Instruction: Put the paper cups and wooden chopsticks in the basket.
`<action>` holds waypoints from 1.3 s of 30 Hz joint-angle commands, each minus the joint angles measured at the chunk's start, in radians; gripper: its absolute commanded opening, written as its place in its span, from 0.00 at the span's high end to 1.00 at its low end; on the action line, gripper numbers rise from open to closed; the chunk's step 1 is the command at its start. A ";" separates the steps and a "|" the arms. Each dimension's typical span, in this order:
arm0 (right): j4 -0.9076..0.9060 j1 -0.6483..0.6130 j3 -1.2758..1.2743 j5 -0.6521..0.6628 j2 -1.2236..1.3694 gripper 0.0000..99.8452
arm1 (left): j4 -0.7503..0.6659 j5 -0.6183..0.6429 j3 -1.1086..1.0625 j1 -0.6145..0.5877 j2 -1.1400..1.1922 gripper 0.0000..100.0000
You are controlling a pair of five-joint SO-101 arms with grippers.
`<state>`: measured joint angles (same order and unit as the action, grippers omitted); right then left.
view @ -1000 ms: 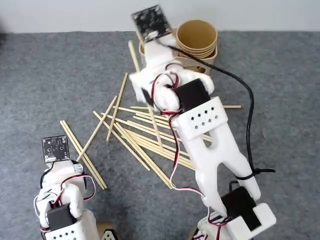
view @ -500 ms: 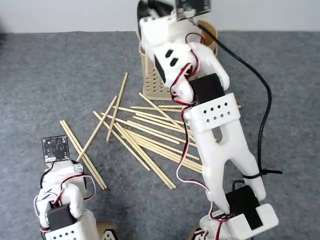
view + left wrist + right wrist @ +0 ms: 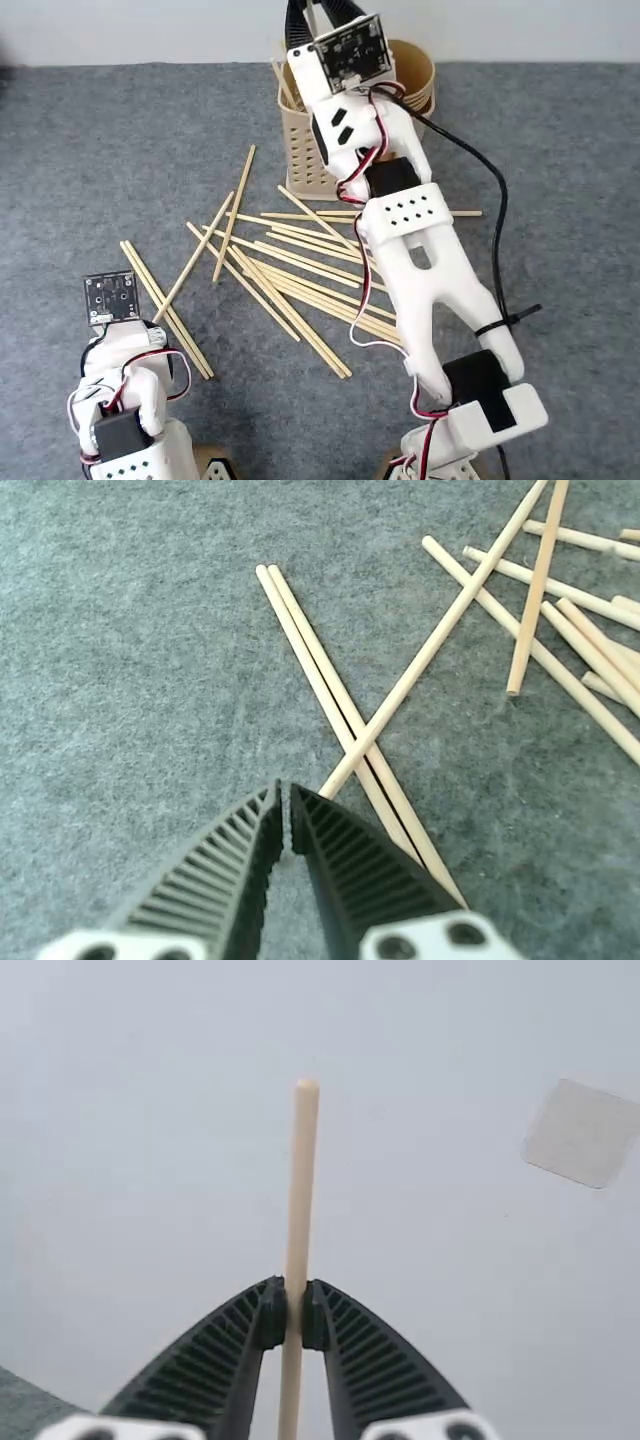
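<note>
Presumably for dropping, our right hand (image 3: 293, 1312) pinched a pale wooden chopstick (image 3: 301, 1180) upright above the beige slotted plastic basket (image 3: 300, 150).

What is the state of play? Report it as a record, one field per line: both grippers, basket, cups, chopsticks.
right gripper: shut on one chopstick, raised at the basket
left gripper: shut, empty, low over the grey mat, next to two chopsticks lying side by side
paper cups: nested stack, in the basket
loose chopsticks: scattered on the mat between the arms and the basket
task: not done; many chopsticks not yet in the basket
</note>
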<state>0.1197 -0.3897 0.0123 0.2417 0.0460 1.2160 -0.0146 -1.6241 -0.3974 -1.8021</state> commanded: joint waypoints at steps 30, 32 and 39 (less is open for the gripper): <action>-1.523 -0.220 0.310 -0.236 0.062 0.86 | -0.025 -0.011 0.002 -0.002 -0.017 0.99; -1.534 -0.239 0.310 -0.236 0.133 0.86 | -0.025 -0.011 0.002 -0.002 -0.017 0.99; -1.511 -0.312 0.313 -0.236 0.364 0.86 | -0.025 -0.011 0.002 -0.002 -0.017 0.99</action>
<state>-1.4024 -0.6659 0.2685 0.0176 0.3775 1.2160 -0.0146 -1.6241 -0.3989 -1.8021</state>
